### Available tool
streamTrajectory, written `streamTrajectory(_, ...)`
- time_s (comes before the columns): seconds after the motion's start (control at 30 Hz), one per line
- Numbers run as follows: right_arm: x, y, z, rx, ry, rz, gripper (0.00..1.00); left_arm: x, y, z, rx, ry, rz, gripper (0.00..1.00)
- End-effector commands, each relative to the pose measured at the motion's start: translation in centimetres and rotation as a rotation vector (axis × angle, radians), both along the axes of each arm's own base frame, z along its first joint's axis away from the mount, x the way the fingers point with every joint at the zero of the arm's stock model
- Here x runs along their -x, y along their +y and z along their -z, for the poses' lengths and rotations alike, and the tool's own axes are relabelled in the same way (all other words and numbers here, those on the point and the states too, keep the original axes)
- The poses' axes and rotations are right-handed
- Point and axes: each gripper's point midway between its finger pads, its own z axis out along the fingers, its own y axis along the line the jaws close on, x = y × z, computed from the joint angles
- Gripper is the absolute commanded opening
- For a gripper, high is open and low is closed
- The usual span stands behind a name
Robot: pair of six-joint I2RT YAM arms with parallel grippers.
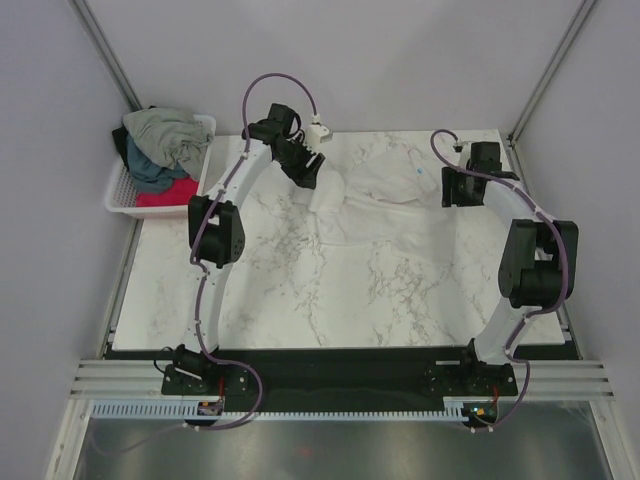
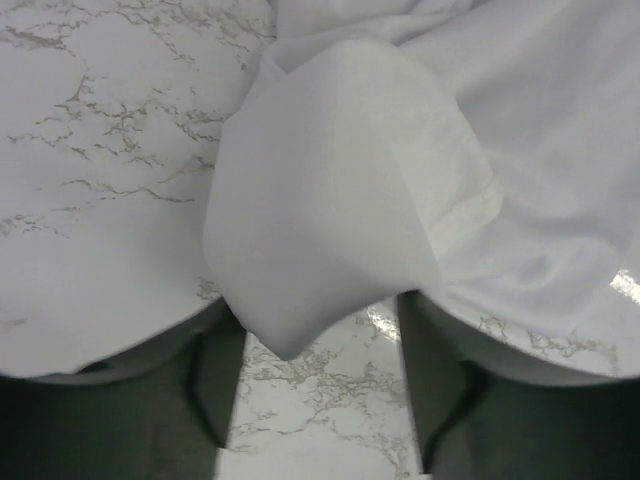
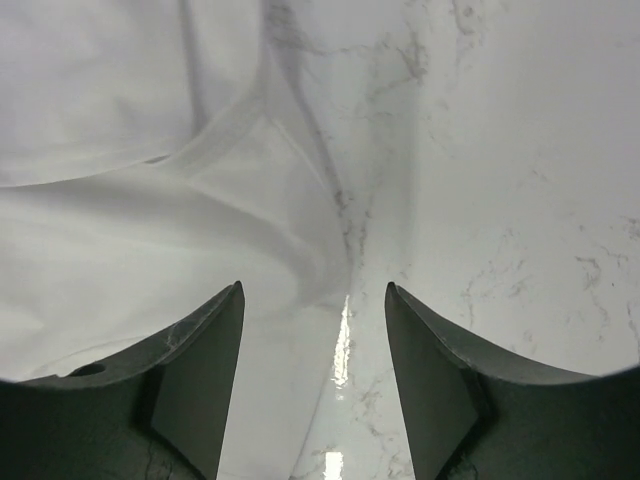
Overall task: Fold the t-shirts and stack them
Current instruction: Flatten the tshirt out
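Left wrist: left fingers (image 2: 215, 395) apart, tips hidden by white t-shirt (image 2: 330, 200) fold | right fingers (image 3: 200, 375) apart, bases cropped

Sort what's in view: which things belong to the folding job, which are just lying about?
Job: white t-shirt on the marble table; grey-green t-shirt, dark teal t-shirt, red-pink t-shirt in the white basket.
Lying about: basket, table.
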Motion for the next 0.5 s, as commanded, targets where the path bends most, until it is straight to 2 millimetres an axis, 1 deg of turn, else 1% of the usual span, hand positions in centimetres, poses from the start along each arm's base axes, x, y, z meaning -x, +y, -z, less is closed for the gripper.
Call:
streamTrajectory(0.0, -2.8, 2.8, -4.4, -0.028, -0.144, -0.164, 0.67, 0.4, 1.1, -4.0, -0.056, -0.104, 0.040, 0.79)
streamTrajectory(0.03, -3.4, 3.7, -4.3, -0.050, -0.150, -0.211, 0.67, 0.5, 1.1, -4.3, -0.050, -0.102, 0.026, 0.84)
streamTrajectory(0.07, -4.7, 4.0, -5.6, -0.052, -0.189, -0.236, 0.66, 0.6, 1.2, -5.0, -0.044, -0.107, 0.013, 0.85)
streamTrajectory(0.1, -5.3, 4.4, -5.8, -0.068, -0.196, -0.246, 0.65, 0.6, 1.2, -5.4, -0.041, -0.109, -0.002, 0.87)
streamTrajectory(0.13, -6.1, 4.6, -4.6, -0.097, -0.174, -0.246, 0.62, 0.7, 1.2, -5.7, -0.029, -0.100, -0.023, 0.87)
streamTrajectory(0.17, -7.5, 4.7, -5.8, -0.114, -0.208, -0.243, 0.62, 0.8, 1.2, -6.2, -0.020, -0.102, -0.037, 0.87)
streamTrajectory(0.2, -8.2, 4.9, -5.8, -0.155, -0.208, -0.223, 0.61, 1.0, 1.1, -6.4, -0.011, -0.094, -0.048, 0.88)
streamTrajectory(0.23, -8.8, 5.5, -4.3, -0.198, -0.183, -0.231, 0.61, 1.0, 1.0, -6.5, 0.006, -0.081, -0.079, 0.87)
streamTrajectory(0.27, -10.1, 5.5, -5.2, -0.212, -0.211, -0.225, 0.60, 1.3, 1.1, -6.8, 0.014, -0.072, -0.095, 0.87)
streamTrajectory(0.3, -10.7, 5.7, -4.9, -0.234, -0.210, -0.213, 0.59, 1.6, 1.0, -6.9, 0.028, -0.056, -0.102, 0.86)
streamTrajectory(0.33, -11.1, 5.8, -3.3, -0.254, -0.185, -0.209, 0.59, 2.0, 0.8, -7.2, 0.043, -0.042, -0.119, 0.86)
streamTrajectory(0.37, -11.9, 6.0, -3.7, -0.264, -0.201, -0.215, 0.58, 2.5, 1.0, -6.8, 0.044, -0.016, -0.129, 0.85)
streamTrajectory(0.4, -12.1, 6.1, -3.1, -0.280, -0.191, -0.215, 0.58, 2.8, 0.9, -7.4, 0.056, -0.015, -0.135, 0.85)
streamTrajectory(0.43, -12.2, 6.2, -1.8, -0.312, -0.164, -0.195, 0.58, 3.1, 0.9, -7.5, 0.066, 0.000, -0.152, 0.85)
streamTrajectory(0.47, -12.1, 6.6, -1.3, -0.348, -0.149, -0.193, 0.58, 3.6, 1.0, -7.2, 0.064, 0.021, -0.158, 0.84)
